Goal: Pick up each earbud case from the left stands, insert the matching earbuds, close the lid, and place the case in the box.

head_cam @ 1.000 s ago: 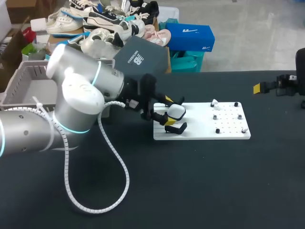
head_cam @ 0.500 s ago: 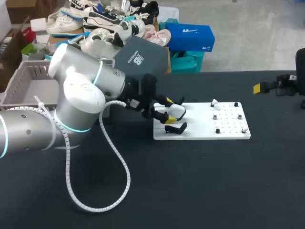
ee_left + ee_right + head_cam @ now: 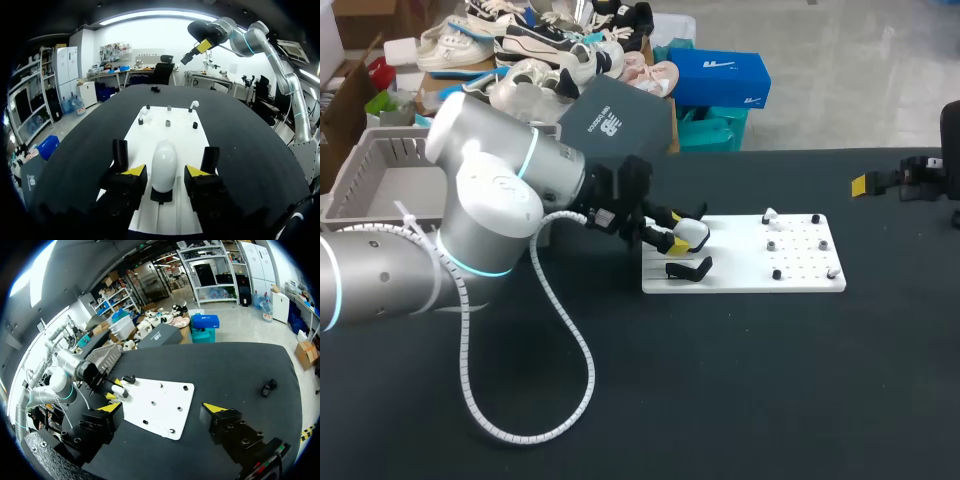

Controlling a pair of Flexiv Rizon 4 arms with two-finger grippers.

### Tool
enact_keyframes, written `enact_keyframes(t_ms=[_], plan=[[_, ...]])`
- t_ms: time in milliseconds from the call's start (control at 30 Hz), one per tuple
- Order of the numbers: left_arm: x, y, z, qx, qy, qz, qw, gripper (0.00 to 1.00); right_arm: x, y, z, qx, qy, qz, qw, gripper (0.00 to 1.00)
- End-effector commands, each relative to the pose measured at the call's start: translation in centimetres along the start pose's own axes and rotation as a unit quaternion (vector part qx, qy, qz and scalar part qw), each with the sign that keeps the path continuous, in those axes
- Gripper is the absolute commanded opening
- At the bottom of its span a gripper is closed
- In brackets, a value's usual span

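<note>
A white earbud case [image 3: 164, 165] stands upright on a black stand at the near end of the white board [image 3: 180, 135]. My left gripper [image 3: 165, 176] is open and straddles the case, with a thin gap between each yellow tip and its sides. In the head view this gripper [image 3: 682, 230] is at the board's left end around the case [image 3: 694, 234], and a second black stand [image 3: 688, 268] just in front of it is bare. White earbuds [image 3: 772, 215] sit on pegs at the board's right end. My right gripper [image 3: 164, 412] is open, high over the table's right side.
A grey box [image 3: 360, 170] stands at the table's back left, behind my left arm. The left arm's white cable [image 3: 565, 340] loops over the table in front of it. A small black part [image 3: 269, 386] lies on the table beyond the board.
The left gripper's fingers have drawn in from wide apart to close on either side of the white case. The right arm has not moved.
</note>
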State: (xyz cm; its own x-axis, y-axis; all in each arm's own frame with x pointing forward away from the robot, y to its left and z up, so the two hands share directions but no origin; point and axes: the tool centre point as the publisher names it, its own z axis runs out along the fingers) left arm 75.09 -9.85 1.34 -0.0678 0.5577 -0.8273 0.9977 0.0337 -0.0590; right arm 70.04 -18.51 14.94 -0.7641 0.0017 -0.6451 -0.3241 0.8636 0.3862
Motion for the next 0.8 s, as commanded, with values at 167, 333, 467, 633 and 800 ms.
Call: enact_keyframes(t_ms=[167,333,467,633,800], plan=[[-0.03,0.34,0.13,0.005,0.002,0.0,1.0,0.45,-0.01,-0.04,-0.05,0.0,0.001,0.0,1.0,1.0],[-0.04,0.35,0.16,0.007,0.0,-0.001,1.0,0.39,-0.01,-0.04,-0.05,0.0,0.001,0.0,1.0,1.0],[-0.04,0.35,0.2,0.008,-0.001,-0.002,1.0,0.31,-0.01,-0.04,-0.05,0.0,0.001,0.0,1.0,1.0],[-0.03,0.38,0.25,0.009,-0.002,-0.003,1.0,0.22,-0.01,-0.04,-0.05,0.0,0.001,0.0,1.0,1.0],[-0.12,0.38,0.28,0.01,-0.005,-0.003,1.0,0.03,-0.01,-0.04,-0.05,0.0,0.001,0.0,1.0,1.0]])
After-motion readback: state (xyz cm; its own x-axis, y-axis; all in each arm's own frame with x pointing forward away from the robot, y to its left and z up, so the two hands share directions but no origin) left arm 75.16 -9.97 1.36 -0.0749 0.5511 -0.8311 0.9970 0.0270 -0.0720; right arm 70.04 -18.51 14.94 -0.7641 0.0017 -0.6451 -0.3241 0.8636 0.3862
